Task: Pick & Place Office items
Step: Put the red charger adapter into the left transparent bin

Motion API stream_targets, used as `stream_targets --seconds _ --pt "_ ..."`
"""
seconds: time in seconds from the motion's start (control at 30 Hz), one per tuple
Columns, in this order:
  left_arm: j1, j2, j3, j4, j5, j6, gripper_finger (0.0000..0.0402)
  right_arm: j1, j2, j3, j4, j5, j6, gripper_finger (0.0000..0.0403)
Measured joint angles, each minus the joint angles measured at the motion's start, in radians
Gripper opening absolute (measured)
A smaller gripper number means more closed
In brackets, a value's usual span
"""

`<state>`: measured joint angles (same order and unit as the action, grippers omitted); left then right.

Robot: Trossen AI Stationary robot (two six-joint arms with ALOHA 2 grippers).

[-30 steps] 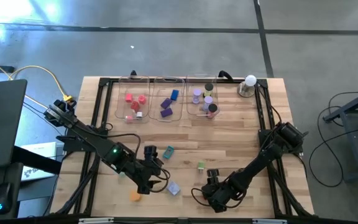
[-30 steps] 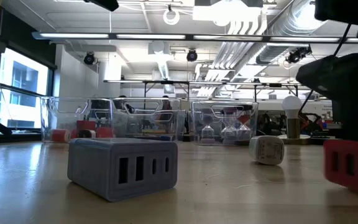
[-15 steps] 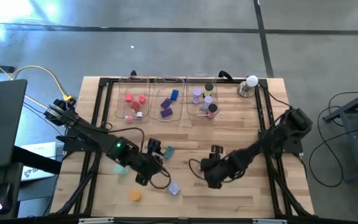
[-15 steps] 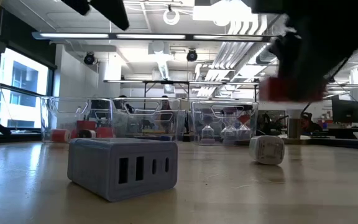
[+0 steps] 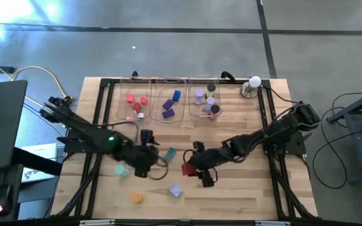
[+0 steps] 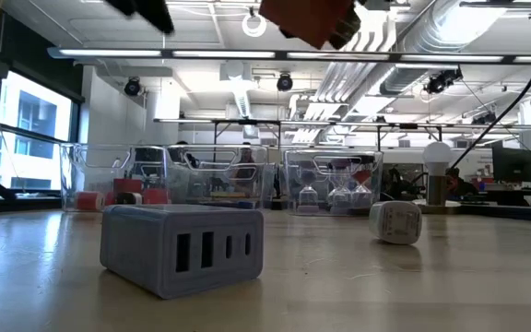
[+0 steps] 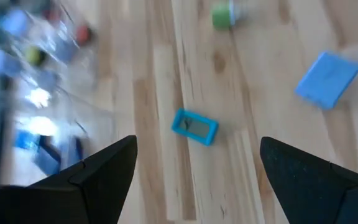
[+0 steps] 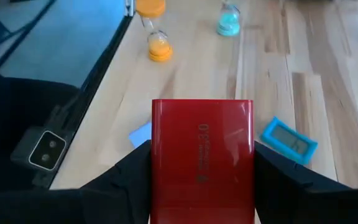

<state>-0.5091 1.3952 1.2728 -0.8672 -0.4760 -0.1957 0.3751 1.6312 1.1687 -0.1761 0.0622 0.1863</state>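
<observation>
Red and flat, a block (image 8: pixel 202 162) is clamped between the fingers of the right gripper (image 5: pixel 193 168) and is held clear above the middle of the wooden table (image 5: pixel 244 188). The left gripper (image 7: pixel 194 163) is seen with its jaws spread wide and empty, poised over a small teal block (image 7: pixel 194 126) lying on the boards. Other coloured pieces are gathered in three clear trays (image 5: pixel 168 108) at the far edge.
</observation>
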Motion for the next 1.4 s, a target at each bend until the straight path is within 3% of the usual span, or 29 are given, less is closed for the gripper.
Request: stream_targets --seconds 0.13,0.37,0.57,0.73,0.9,1.4 --pt "-0.101 -0.044 0.0 0.09 -0.113 0.065 0.0332 -0.033 -0.001 0.0 0.093 -0.084 -0.042 0.0195" --pt "-0.179 -0.017 0.0 0.252 -0.115 0.15 0.0332 -0.056 -0.001 0.0 0.234 -0.176 -0.104 0.0195" --pt "-0.177 0.047 0.0 0.249 -0.123 0.123 0.0332 -0.055 0.048 0.002 0.326 -0.205 -0.108 0.0195" --pt "-0.163 0.108 0.0 0.251 -0.161 0.252 0.0332 -0.061 0.098 0.001 0.373 -0.22 -0.064 0.0195" --pt "-0.156 0.139 0.0 0.295 -0.264 0.33 0.0332 -0.071 0.122 0.001 0.399 -0.222 -0.029 0.0195" --pt "-0.119 0.14 0.0 0.427 -0.214 0.52 0.0332 -0.113 0.123 0.001 0.428 -0.234 0.002 0.0195"
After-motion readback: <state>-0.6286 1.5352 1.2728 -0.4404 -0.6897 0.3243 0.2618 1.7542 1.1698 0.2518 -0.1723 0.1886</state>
